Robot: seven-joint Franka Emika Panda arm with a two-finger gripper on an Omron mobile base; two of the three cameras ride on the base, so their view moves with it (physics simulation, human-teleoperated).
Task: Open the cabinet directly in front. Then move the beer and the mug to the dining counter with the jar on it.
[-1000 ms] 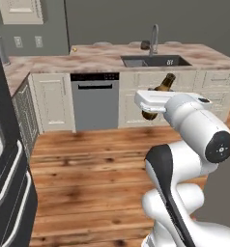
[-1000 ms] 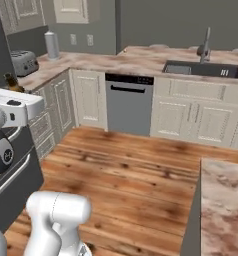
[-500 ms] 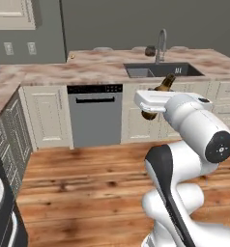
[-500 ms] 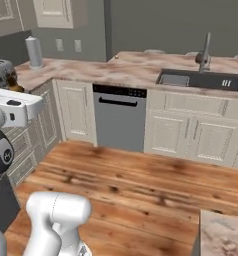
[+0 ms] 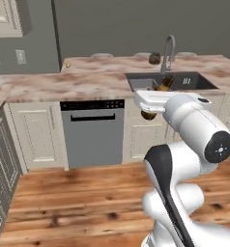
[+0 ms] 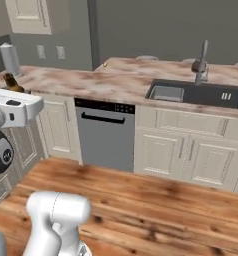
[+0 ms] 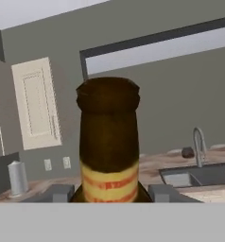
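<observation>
The white arm rises from the base with its elbow bent and its forearm held level, so the gripper (image 7: 109, 191) sits at about counter height with the beer (image 7: 108, 142) clamped between its 2 fingers (image 7: 55, 193); in the hand view the brown neck and yellowish label stand upright between them. In the left base view the beer (image 5: 161, 86) shows as a brown neck tilted above the white hand, with its base just below it. In the right base view its top (image 6: 11, 81) peeks over the hand at the left edge. Wood floor lies ahead, then a run of cream lower doors with a grey dishwasher (image 5: 92, 132) set among them. Above these runs the dining counter (image 6: 116, 80) with its dark sink (image 6: 201, 93) and grey gooseneck faucet (image 6: 203, 57). Just beside the faucet a small dark rounded thing (image 5: 154, 58) stands on the slab, too blurred to identify. A grey cylinder (image 6: 9, 59) stands at the counter's far left, below a cream wall cabinet (image 6: 28, 15).
</observation>
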